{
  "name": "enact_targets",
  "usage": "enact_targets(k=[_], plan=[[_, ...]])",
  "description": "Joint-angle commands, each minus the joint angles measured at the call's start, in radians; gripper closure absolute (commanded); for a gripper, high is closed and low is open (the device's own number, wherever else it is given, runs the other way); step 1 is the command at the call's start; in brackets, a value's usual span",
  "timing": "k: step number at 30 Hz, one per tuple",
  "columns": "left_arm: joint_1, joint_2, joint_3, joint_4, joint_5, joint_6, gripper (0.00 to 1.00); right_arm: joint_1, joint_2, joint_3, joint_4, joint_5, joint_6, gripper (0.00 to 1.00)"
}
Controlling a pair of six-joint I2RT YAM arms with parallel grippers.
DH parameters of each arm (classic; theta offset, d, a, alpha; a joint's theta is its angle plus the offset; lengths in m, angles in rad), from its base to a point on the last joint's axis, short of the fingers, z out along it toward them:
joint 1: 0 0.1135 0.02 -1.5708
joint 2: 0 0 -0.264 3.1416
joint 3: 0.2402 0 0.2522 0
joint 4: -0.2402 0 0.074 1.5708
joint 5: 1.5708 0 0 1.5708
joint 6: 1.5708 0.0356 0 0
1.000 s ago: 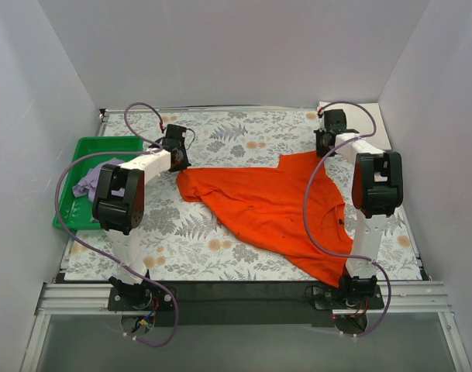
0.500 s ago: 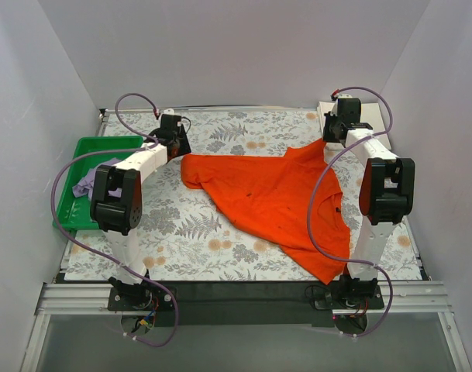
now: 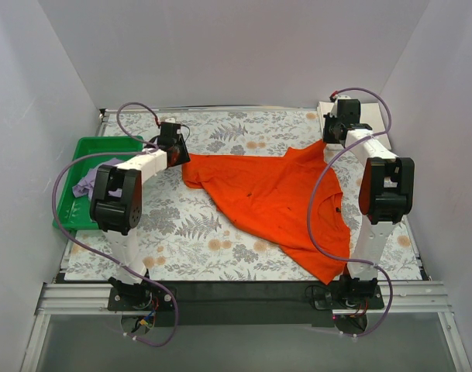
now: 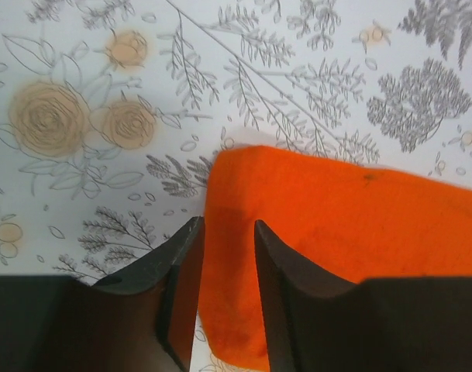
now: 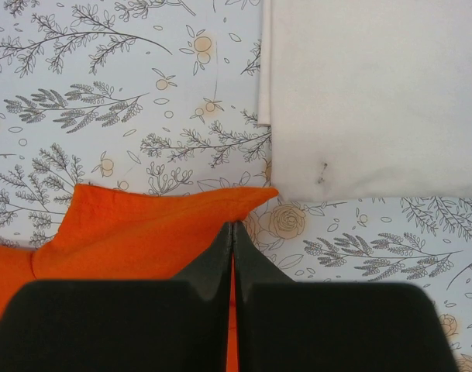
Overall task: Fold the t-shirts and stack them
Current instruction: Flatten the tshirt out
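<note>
The bright orange t-shirt (image 3: 274, 194) lies spread across the middle and right of the table. My left gripper (image 3: 177, 152) is at its far-left corner. In the left wrist view (image 4: 228, 225) its jaws stand parted, with the orange cloth (image 4: 336, 225) lying flat between them. My right gripper (image 3: 329, 141) is at the far-right corner and is shut on the orange cloth (image 5: 135, 232), as the right wrist view (image 5: 232, 226) shows. The pale lilac t-shirt (image 3: 92, 180) lies crumpled in the tray. The cream-white t-shirt (image 3: 375, 124) lies flat at the back right and also shows in the right wrist view (image 5: 375, 93).
A green plastic tray (image 3: 80, 147) stands at the left edge of the flower-patterned table cover (image 3: 181, 232). White walls close in the back and both sides. The right arm's purple cable hangs over the orange shirt.
Both grippers lifted the shirt's far corners a little. The left gripper then drew back a little and its jaws now stand parted over the corner.
</note>
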Motion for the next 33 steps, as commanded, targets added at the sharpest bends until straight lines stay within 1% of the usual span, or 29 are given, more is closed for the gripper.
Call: enact_targets(k=[1,3,6,9,10,12,13,14,15,18,19,20,21,22,23,24,25,26,27,29,33], plan=[[-0.028,-0.012,-0.041,0.009,0.025,-0.008,0.69,-0.007,0.004,-0.007,0.042,-0.009,-0.014,0.99],[-0.056,-0.009,-0.065,0.003,0.027,-0.013,0.76,-0.007,0.001,-0.016,0.041,-0.005,-0.016,0.99],[-0.108,-0.004,-0.09,-0.036,-0.013,-0.028,0.8,-0.009,-0.009,-0.036,0.039,0.008,-0.016,0.99],[-0.157,-0.023,-0.131,-0.122,-0.073,-0.093,0.86,-0.012,-0.031,-0.067,0.041,0.02,-0.013,0.99],[-0.17,-0.037,-0.18,-0.14,-0.089,-0.138,0.87,-0.013,-0.046,-0.076,0.041,0.02,-0.01,0.99],[-0.211,-0.111,-0.237,-0.171,-0.119,-0.169,0.88,-0.013,-0.065,-0.111,0.041,0.023,-0.008,0.99],[-0.225,-0.144,-0.295,-0.183,-0.122,-0.186,0.89,-0.013,-0.084,-0.122,0.041,0.025,-0.006,0.99],[-0.255,-0.17,-0.318,-0.206,-0.104,-0.212,0.88,-0.013,-0.094,-0.134,0.041,0.025,-0.006,0.99],[-0.269,-0.228,-0.346,-0.215,-0.091,-0.226,0.88,-0.013,-0.101,-0.154,0.041,0.031,-0.008,0.99],[-0.291,-0.314,-0.41,-0.246,-0.071,-0.28,0.85,-0.015,-0.128,-0.18,0.041,0.049,-0.016,0.99],[-0.289,-0.367,-0.418,-0.245,-0.079,-0.283,0.81,-0.015,-0.138,-0.191,0.041,0.051,-0.019,0.99],[-0.285,-0.389,-0.415,-0.235,-0.088,-0.278,0.8,-0.016,-0.141,-0.193,0.041,0.052,-0.026,0.99],[-0.251,-0.405,-0.404,-0.232,-0.077,-0.26,0.79,-0.017,-0.143,-0.196,0.041,0.055,-0.028,0.99],[-0.23,-0.419,-0.391,-0.222,-0.065,-0.249,0.75,-0.017,-0.146,-0.199,0.041,0.055,-0.032,0.99],[-0.207,-0.422,-0.381,-0.212,-0.051,-0.237,0.72,-0.015,-0.148,-0.199,0.041,0.052,-0.036,0.99],[-0.161,-0.419,-0.369,-0.196,-0.036,-0.201,0.67,-0.016,-0.151,-0.2,0.041,0.049,-0.037,0.99],[-0.144,-0.413,-0.364,-0.18,-0.016,-0.187,0.63,-0.017,-0.155,-0.2,0.041,0.046,-0.037,0.99],[-0.113,-0.393,-0.358,-0.166,-0.004,-0.176,0.55,-0.015,-0.155,-0.202,0.039,0.04,-0.037,0.99],[-0.102,-0.38,-0.343,-0.16,0.013,-0.159,0.53,-0.015,-0.157,-0.202,0.041,0.035,-0.039,0.99],[-0.087,-0.359,-0.344,-0.127,0.032,-0.136,0.49,-0.017,-0.16,-0.202,0.041,0.023,-0.039,0.99],[-0.059,-0.313,-0.346,-0.073,0.042,-0.107,0.48,-0.015,-0.158,-0.205,0.041,0.008,-0.042,0.99]])
